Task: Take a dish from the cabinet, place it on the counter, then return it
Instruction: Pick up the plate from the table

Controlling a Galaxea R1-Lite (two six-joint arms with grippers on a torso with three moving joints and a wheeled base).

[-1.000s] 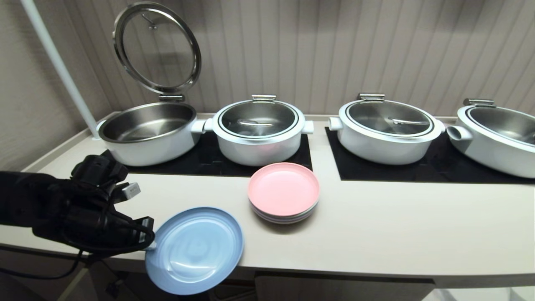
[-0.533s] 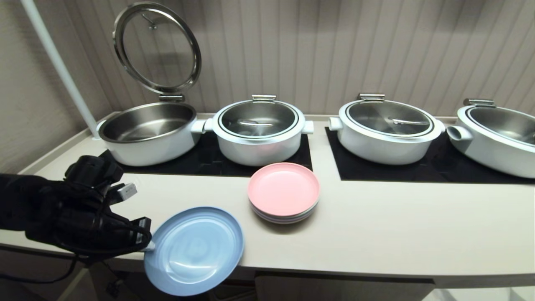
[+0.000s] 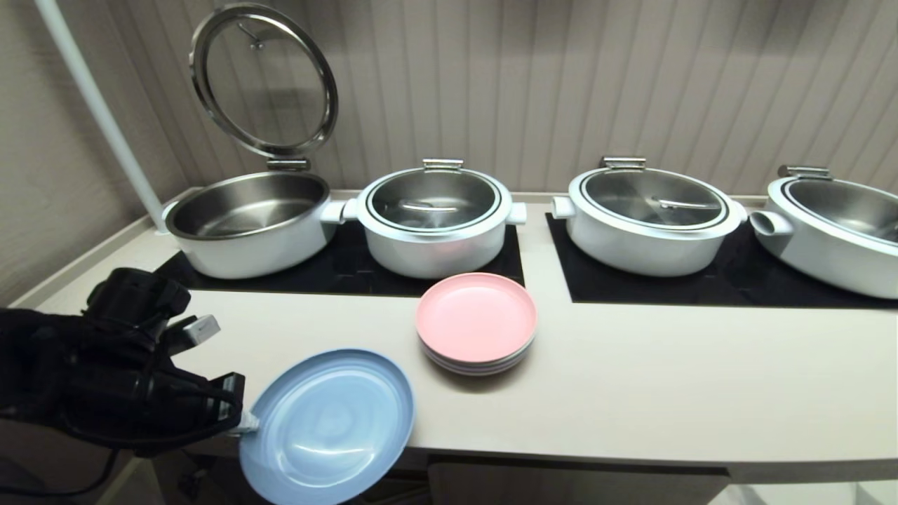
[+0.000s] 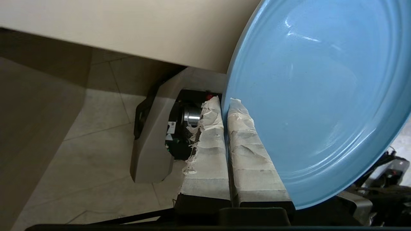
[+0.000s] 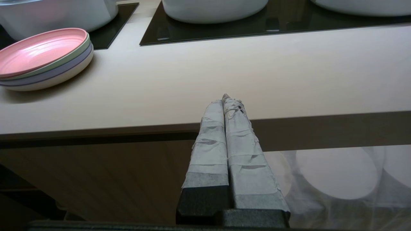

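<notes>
1. The left pincer (image 3: 247,421), at the near left edge of the table (image 3: 631,393), pinches the rim of the light blue dish (image 3: 326,428), tilted and overhanging that edge.
2. The right pincer (image 5: 227,100), pressed together and empty, hangs before the table front.
3. No legible writing.
4. Pink-topped plate stack (image 3: 477,324) sits before white pots (image 3: 431,221) on black hob panels (image 3: 701,284); ribbed wall behind.

Open passage: the bare cream-beige worktop (image 3: 666,379) across the lower centre and lower right of the head view. Obstructions: the pink-topped stack of pastel plastic plates (image 3: 476,322) at centre; four white round metal-lined pots (image 3: 652,221) along the rear, upper half; the raised round glass lid (image 3: 263,81), upper left.
</notes>
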